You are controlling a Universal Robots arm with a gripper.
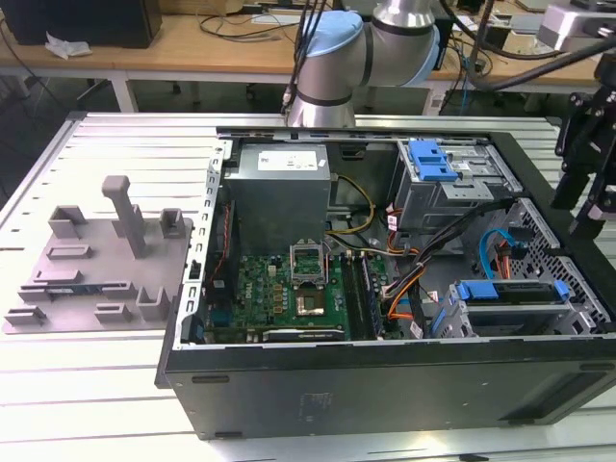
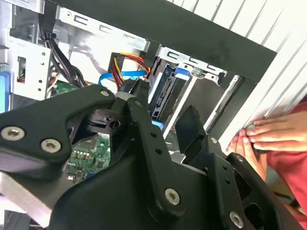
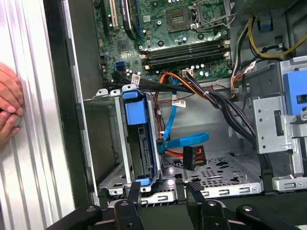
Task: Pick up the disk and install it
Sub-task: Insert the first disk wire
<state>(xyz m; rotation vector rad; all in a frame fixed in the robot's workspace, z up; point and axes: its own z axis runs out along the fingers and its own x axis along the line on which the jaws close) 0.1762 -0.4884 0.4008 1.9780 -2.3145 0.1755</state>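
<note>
Overhead, the pincer (image 3: 163, 194) hangs empty, jaws apart, near the disk (image 3: 140, 139).

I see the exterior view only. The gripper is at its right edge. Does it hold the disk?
Observer: No. In the first wrist view the gripper is open and holds nothing.
Operator: Where is the disk?
Observer: The disk stands on edge in one slot of the drive cage; the slot beside it is empty.
Operator: Is anything close to the case?
Observer: A person's hand rests on the table, beside the case wall.
</note>
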